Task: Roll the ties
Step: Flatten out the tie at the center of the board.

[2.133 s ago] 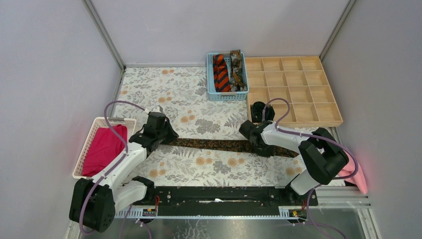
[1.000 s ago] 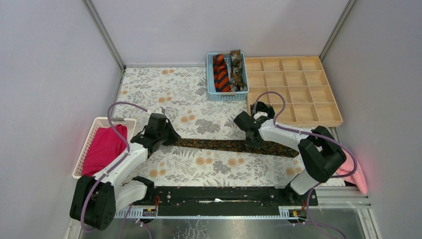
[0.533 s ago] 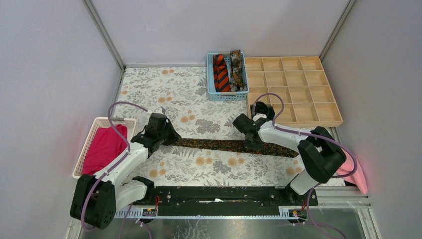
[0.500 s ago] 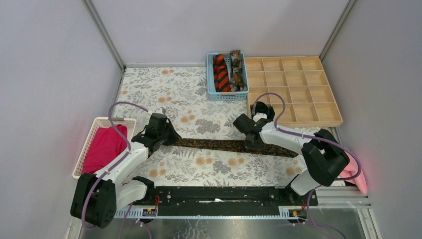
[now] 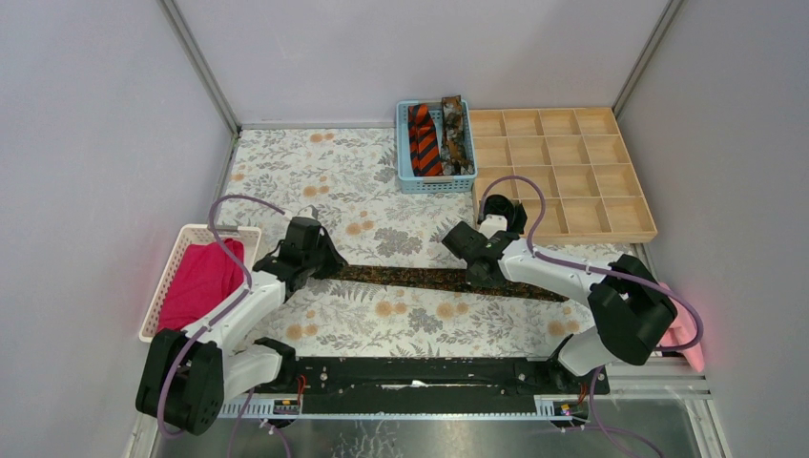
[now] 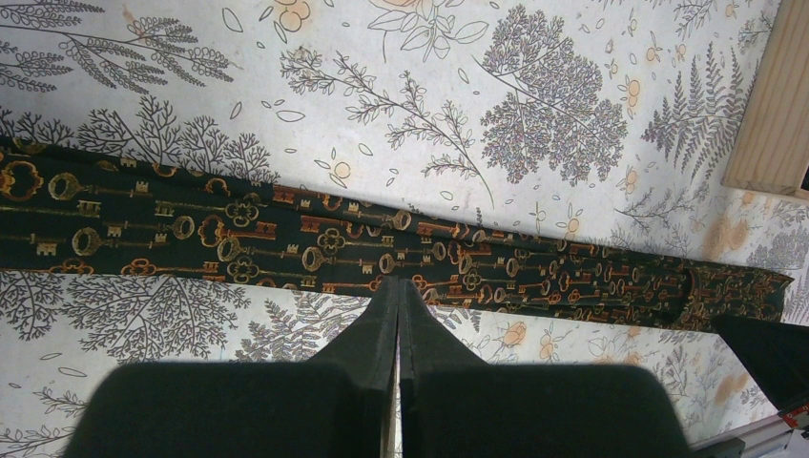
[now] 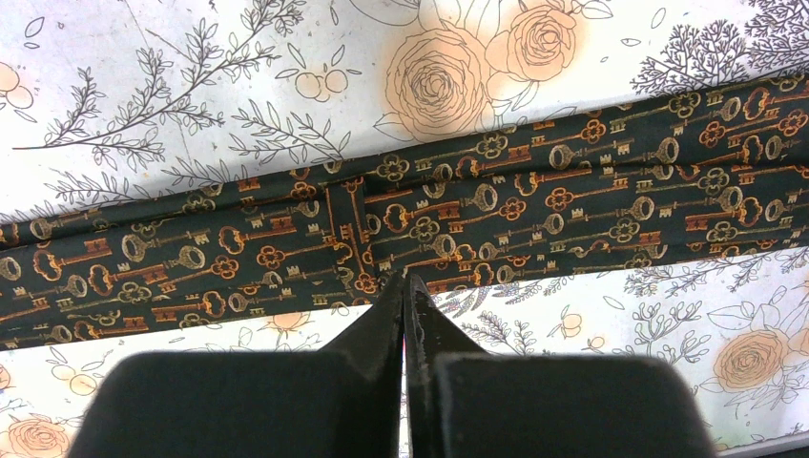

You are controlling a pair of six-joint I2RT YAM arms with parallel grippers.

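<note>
Risk of skew: the tie [image 5: 429, 279], a long flat unrolled strip, lies just ahead of both sets of fingertips. If one end is dragged alone, bunching is expected. The left gripper [image 6: 397, 291] and right gripper [image 7: 404, 286] are pressed together at its near edge (pinched fabric cannot be confirmed). Both wrists are pitched downward.

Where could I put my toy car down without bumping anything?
Best spot: the flowery cloth at the far left, between the blue basket and the left wall. Also the strip between the brown tie and the black rail. The middle is crowded: the left fingers and right fingers sit at that tie.
</note>
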